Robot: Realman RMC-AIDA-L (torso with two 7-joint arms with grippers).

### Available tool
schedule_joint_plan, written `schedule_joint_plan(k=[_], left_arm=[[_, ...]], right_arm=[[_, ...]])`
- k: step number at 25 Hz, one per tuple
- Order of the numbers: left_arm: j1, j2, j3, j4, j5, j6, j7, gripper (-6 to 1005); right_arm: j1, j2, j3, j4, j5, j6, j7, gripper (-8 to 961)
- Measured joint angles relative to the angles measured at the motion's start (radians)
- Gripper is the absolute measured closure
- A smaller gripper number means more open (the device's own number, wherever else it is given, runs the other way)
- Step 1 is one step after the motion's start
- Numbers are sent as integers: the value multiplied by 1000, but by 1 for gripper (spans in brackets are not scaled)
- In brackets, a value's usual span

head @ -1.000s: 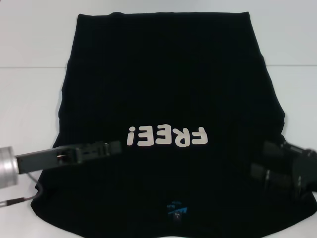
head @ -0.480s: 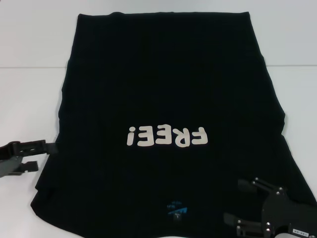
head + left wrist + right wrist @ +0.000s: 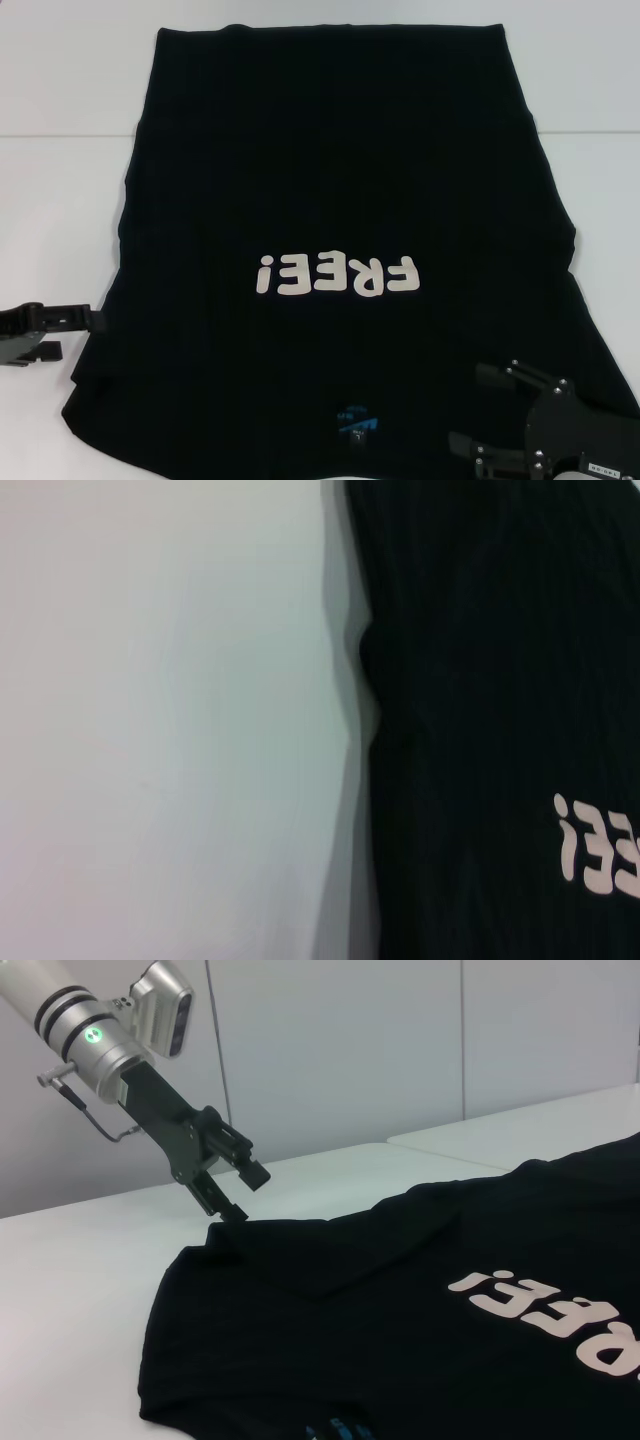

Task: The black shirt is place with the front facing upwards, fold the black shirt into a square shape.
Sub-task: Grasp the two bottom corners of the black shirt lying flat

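Left gripper (image 3: 80, 322) parked just off the shirt's left edge, level with a point a little below the lettering; black, hard and angular, fingers parted with a clear gap between them, gripping nothing. Seen from the right wrist view (image 3: 235, 1192) as a dark jaw on a slim black link under a silver ribbed wrist with a small green light, fingertips hanging close above the shirt's edge, contact not clear.

Right gripper (image 3: 478, 408) over the shirt's near right corner, below and right of the lettering; black plates with small bright screws, two fingers spread apart, nothing between them.

Black shirt (image 3: 330, 180) spread flat, front up, on the white table (image 3: 60, 200), filling most of the middle of it. Soft matte cloth, plain black, faint ripples along its left edge and a low fold near the near left corner. Roughly trapezoid in outline: narrower at the far hem, wider toward the robot. Cream block letters (image 3: 335, 275) reading "FREE!" upside down from the head view, blunt and rounded in shape. Small blue neck label (image 3: 357, 421) just below the letters, near the closest edge.

Table smooth, pale, with a thin seam running across behind the shirt.
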State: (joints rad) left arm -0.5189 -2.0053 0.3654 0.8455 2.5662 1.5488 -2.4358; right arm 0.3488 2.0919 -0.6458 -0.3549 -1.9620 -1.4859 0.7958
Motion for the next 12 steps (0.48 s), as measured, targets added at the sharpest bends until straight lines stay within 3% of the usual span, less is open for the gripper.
schedule_joint_plan(k=[12], left_arm=[[-2,-7,68,-9,16,17,25,51]], right_arm=[[1,0,0,-2,0,-5,1,7]])
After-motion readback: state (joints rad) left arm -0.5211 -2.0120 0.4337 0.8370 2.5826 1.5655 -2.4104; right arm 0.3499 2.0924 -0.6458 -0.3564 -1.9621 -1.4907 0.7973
